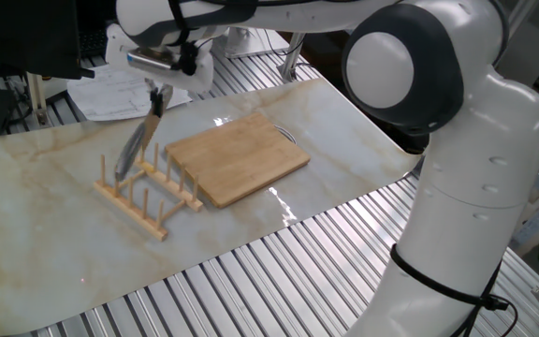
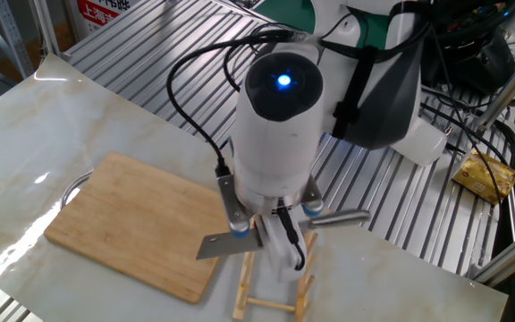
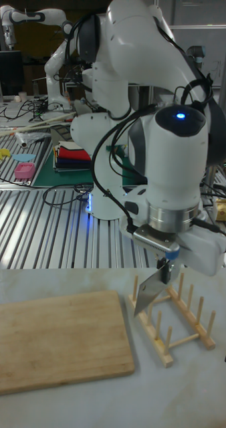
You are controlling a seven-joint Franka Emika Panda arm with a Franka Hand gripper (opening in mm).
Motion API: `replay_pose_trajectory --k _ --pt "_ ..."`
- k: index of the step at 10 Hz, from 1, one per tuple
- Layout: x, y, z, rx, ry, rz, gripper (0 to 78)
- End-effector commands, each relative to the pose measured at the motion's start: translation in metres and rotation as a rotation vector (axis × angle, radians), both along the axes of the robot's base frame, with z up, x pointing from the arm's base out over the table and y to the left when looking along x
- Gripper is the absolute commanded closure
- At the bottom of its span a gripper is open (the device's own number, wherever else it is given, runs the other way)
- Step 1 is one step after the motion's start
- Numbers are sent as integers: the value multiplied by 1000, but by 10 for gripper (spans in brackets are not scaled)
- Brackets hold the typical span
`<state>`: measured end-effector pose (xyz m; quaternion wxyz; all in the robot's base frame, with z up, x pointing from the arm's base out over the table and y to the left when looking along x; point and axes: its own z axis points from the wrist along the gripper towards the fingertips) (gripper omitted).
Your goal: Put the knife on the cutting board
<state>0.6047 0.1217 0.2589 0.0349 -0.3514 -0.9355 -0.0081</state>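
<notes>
Marble-look tabletop [image 1: 26, 215]. Gripper [image 3: 168, 267] clamped on knife [image 3: 150, 292], held aloft over peg rack [image 3: 173, 314]. Transport step; next: carry across to cutting board [image 3: 56, 338], lower flat, release.

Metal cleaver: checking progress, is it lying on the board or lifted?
Lifted. The grey-bladed metal cleaver hangs tilted from the gripper above the wooden peg rack, off the light-brown wooden cutting board.

Peg rack [image 3: 172, 314] stands directly under the held knife [image 3: 150, 291], upright pegs poking toward the blade. Beside it, the cutting board [image 3: 56, 338] lies flat and bare (top wide open). Tool [image 3: 168, 265] hangs above the pegs, over the surface [image 1: 54, 234].
</notes>
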Motion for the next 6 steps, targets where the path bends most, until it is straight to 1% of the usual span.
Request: replay_pose_trajectory --k 1,2,3,4,6 --pt "15 -37 6 -39 -9 353 764" --pt "17 -40 6 -39 -8 376 764" --pt "17 -41 6 -40 -8 382 764" --pt "19 -48 2 -46 -8 428 764" --pt "21 -54 -1 -45 -15 467 764"
